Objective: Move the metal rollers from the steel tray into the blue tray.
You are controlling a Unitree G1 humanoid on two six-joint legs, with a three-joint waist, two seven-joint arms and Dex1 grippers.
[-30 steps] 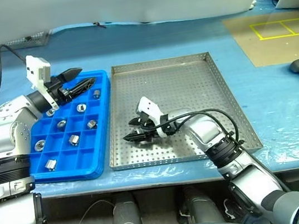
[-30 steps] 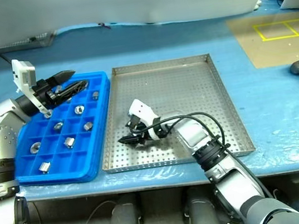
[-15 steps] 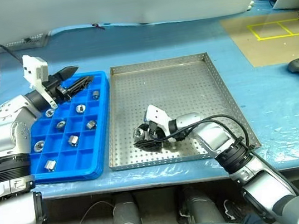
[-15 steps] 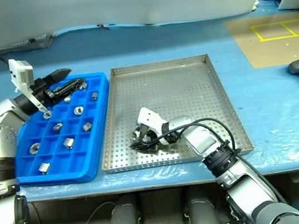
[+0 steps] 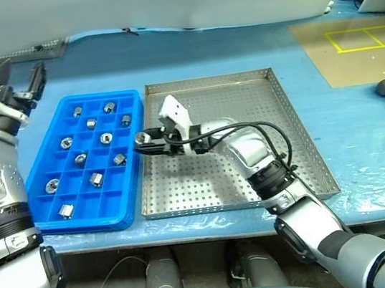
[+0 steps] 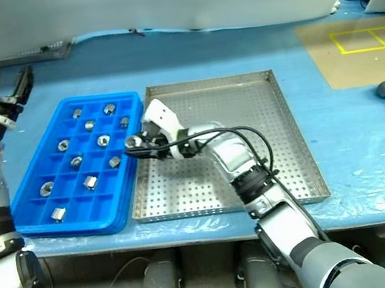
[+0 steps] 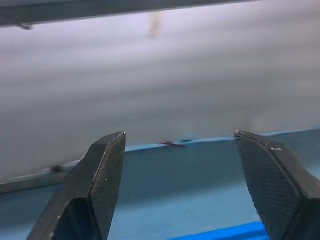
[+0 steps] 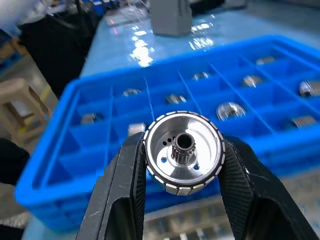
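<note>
The right hand [image 5: 142, 138] pinches a metal roller [image 8: 183, 151] just above the blue tray [image 5: 49, 210]'s right rim; steer it level over an empty compartment before releasing. The left hand [image 5: 18, 82], fingers spread, hovers beyond the tray's far corner.

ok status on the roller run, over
Right tool shut on a metal roller, at the blue tray edge. Left tool open, clear. Nothing in the way.

Right gripper [image 5: 141, 138] fingers are hiding the held roller's [image 8: 183, 152] sides; rollers in the blue tray [image 8: 70, 150] are blurring.
</note>
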